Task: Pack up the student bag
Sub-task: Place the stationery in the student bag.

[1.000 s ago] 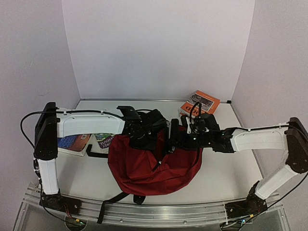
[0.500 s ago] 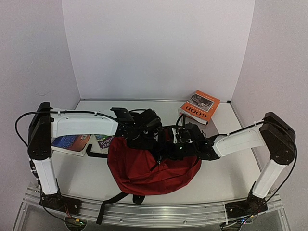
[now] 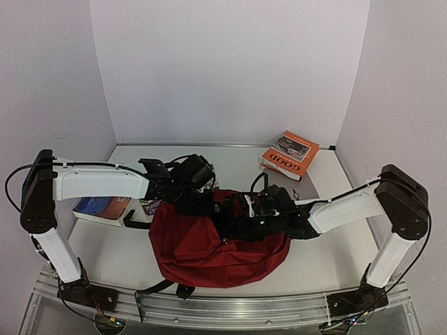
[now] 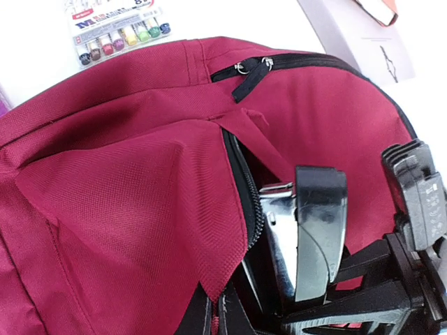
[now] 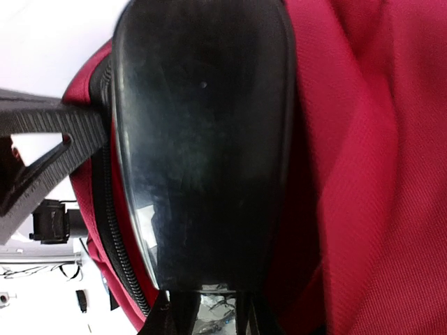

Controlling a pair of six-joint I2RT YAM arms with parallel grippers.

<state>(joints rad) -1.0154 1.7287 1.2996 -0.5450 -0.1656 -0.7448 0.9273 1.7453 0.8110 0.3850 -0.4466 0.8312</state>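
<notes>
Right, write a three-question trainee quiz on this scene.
1. True or false: the orange book is inside the bag.
2. In the left wrist view, what lies beyond the bag? A) marker pack B) scissors C) bottle
3. Fill in: the orange book lies on the robot's ___ side.
Key: 1 false; 2 A; 3 right.
</notes>
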